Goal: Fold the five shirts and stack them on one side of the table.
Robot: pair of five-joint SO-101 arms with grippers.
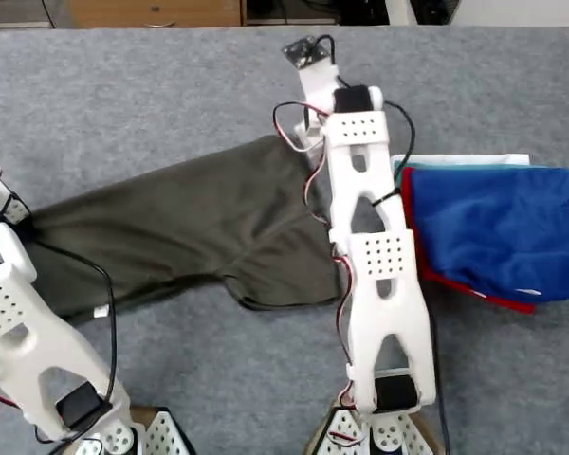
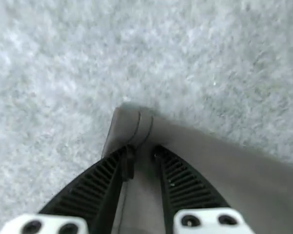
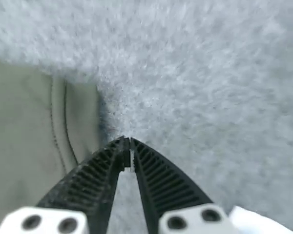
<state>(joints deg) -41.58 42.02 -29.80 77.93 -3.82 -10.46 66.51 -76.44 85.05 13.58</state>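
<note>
the left pincer is slightly open over a hemmed corner of the olive shirt. the right pincer is clenched empty, the shirt's hem just beside its tips.

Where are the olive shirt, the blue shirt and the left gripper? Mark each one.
olive shirt (image 1: 190, 227), high view, middle of its body.
blue shirt (image 1: 503, 227), high view, its flat upper face.
left gripper (image 2: 142, 155), left wrist view, midway between its fingertips.
</note>
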